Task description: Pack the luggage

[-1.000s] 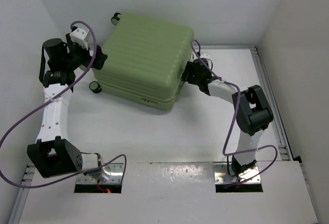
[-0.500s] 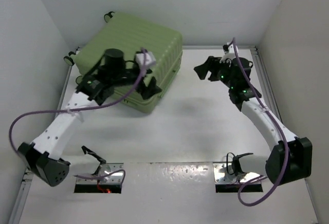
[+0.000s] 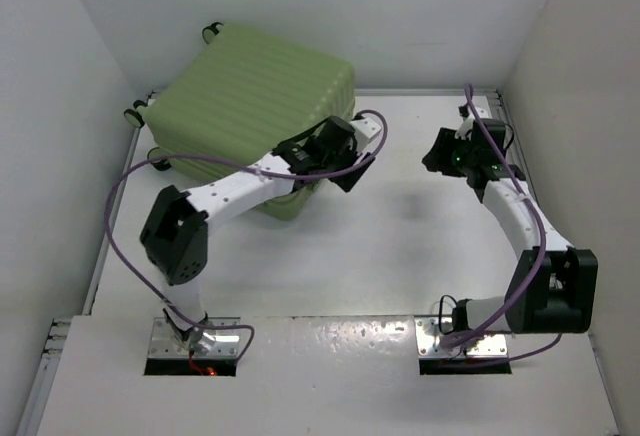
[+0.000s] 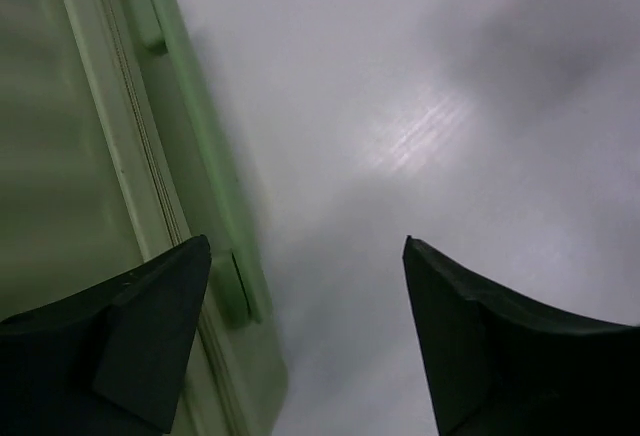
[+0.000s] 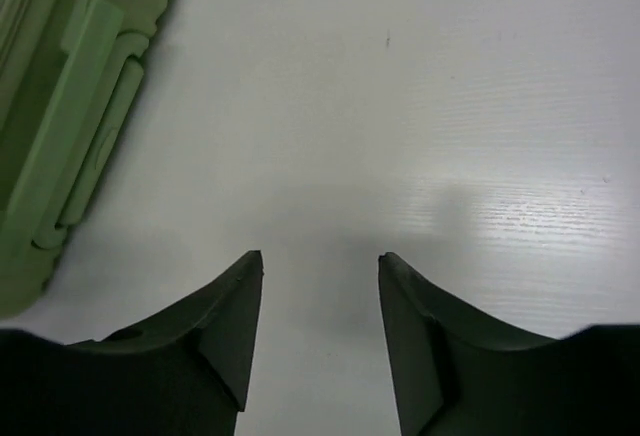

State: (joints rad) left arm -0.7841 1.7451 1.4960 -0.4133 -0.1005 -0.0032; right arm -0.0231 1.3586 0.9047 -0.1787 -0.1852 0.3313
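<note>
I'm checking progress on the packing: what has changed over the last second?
The luggage slid left toward the wall and turned slightly. The left end effector swung from its left side to its right edge; the right end effector drew back from it over the table. Both are open and empty. The luggage stays shut, lying flat.

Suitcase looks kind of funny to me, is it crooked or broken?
Yes, it is crooked. The luggage lies at a slant to the edges of the table, up in the far left corner. It is shut, and nothing looks spilled or broken.
</note>
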